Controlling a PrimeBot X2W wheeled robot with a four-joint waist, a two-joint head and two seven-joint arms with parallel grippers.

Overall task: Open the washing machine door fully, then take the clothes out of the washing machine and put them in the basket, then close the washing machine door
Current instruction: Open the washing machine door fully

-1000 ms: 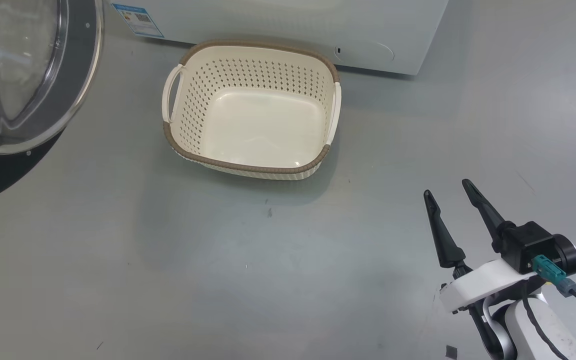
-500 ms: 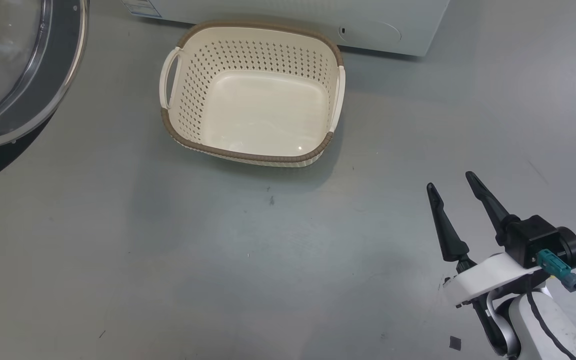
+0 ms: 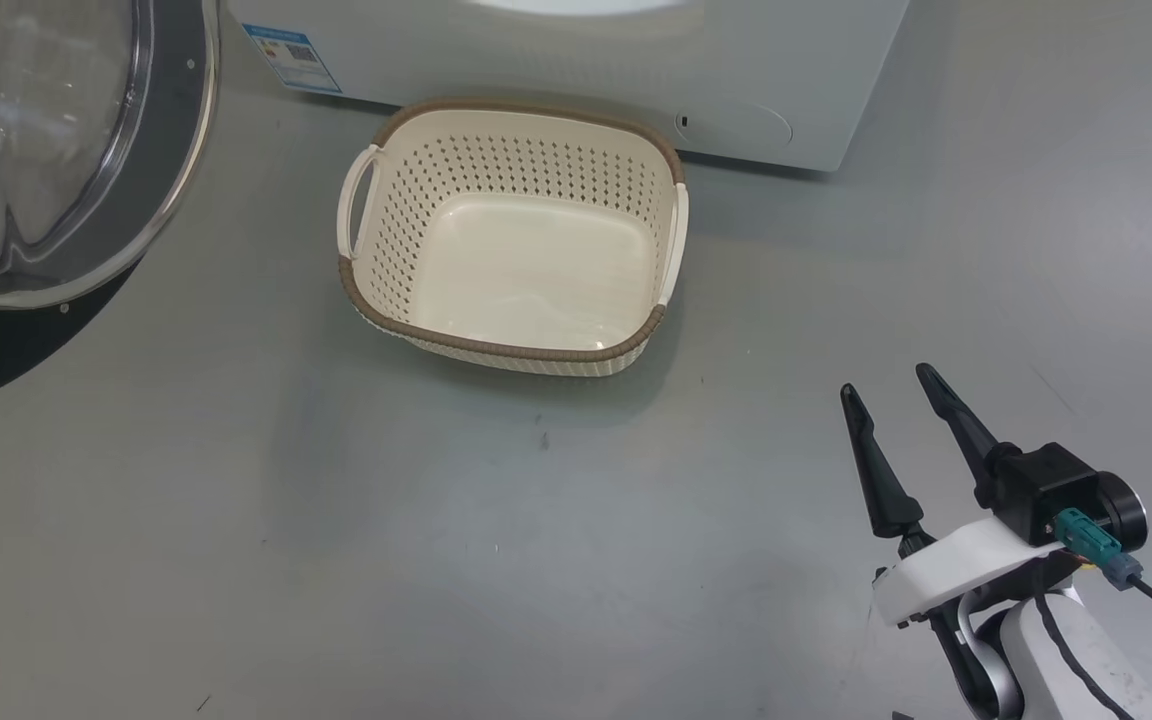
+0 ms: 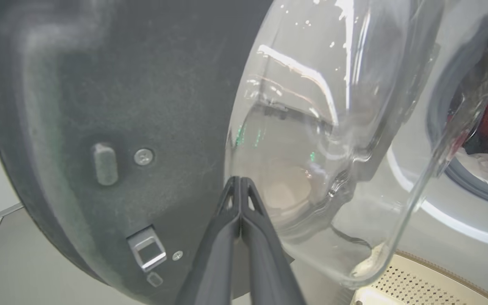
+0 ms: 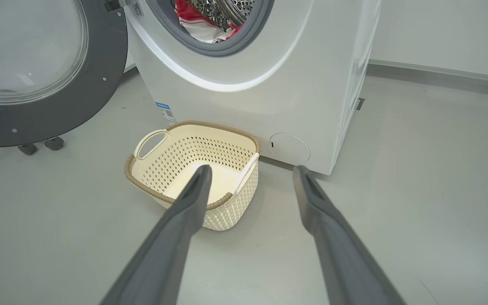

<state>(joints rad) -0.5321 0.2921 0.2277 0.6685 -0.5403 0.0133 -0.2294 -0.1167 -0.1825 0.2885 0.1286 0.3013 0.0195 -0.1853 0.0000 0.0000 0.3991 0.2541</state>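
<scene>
black-rimmed round glass washing machine door (image 3: 176, 150) open; left gripper (image 4: 240, 183) clenched beside its bowl; right gripper (image 3: 886, 383) released, apart from cream perforated plastic basket (image 3: 511, 347).

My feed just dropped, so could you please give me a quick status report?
Left jaws shut, near the washing machine door, open wide; right jaws open, empty. Clothes in the drum, basket empty. Nothing seen blocking the drum mouth.
</scene>
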